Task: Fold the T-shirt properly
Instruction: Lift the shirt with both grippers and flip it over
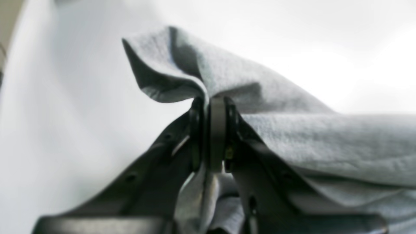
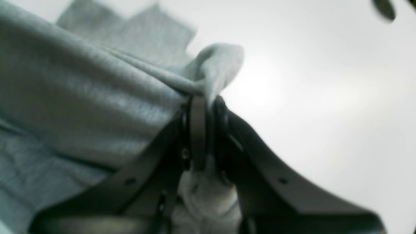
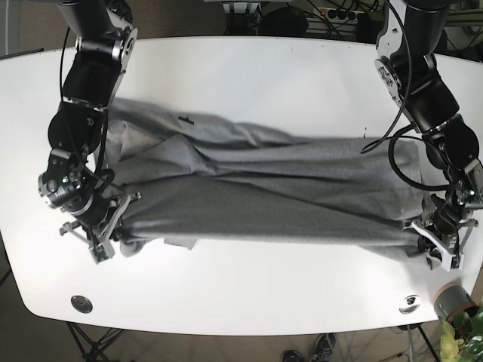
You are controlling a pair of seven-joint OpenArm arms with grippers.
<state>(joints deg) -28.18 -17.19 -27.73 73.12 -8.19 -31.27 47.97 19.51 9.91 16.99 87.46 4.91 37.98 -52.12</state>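
- Near the table's front edge, the right gripper (image 3: pixel 113 226) at the left end and the left gripper (image 3: pixel 424 240) at the right end are each clamped on a bunched corner of the grey knit T-shirt (image 3: pixel 264 200).
- The shirt stretches between them across the white oval tabletop (image 3: pixel 249 68), rumpled toward the back edge.

The grey T-shirt (image 3: pixel 264 188) lies stretched across the middle of the base view, between the two grippers. It looks part-folded: a long doubled band runs along the lower side, with rumpled cloth and slanting creases above it toward the upper left. Both lower corners are gathered into tight bunches (image 1: pixel 169 74) (image 2: pixel 214 65). The knit seems finely ribbed, though the close views are blurred.
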